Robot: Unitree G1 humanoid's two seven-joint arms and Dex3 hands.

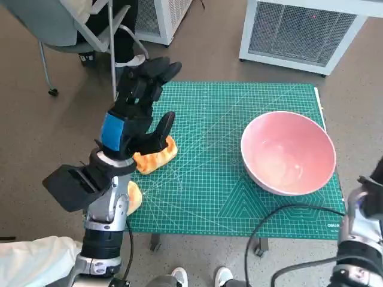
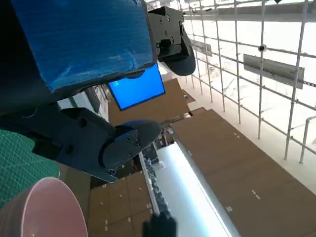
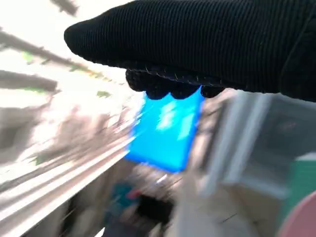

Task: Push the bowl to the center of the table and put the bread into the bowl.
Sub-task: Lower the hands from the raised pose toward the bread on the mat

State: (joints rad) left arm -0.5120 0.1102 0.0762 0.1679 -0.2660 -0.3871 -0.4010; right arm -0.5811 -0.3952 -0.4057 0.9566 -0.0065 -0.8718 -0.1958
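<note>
Left hand point(image 1: 139, 110) raised above the bread point(image 1: 157, 156), fingers spread, grasping nothing. Pink bowl point(image 1: 288, 153) lies at 3 o'clock on the mat (right hand point(image 3: 207, 44): finger state cannot be told).

Small table, green cutting mat point(image 1: 209, 179) on top; on mat: pink bowl point(image 1: 288, 152) right, bread point(image 1: 156, 156) left.

No text, label or number can be read anywhere except "deli" on the mat's lower right corner.
</note>
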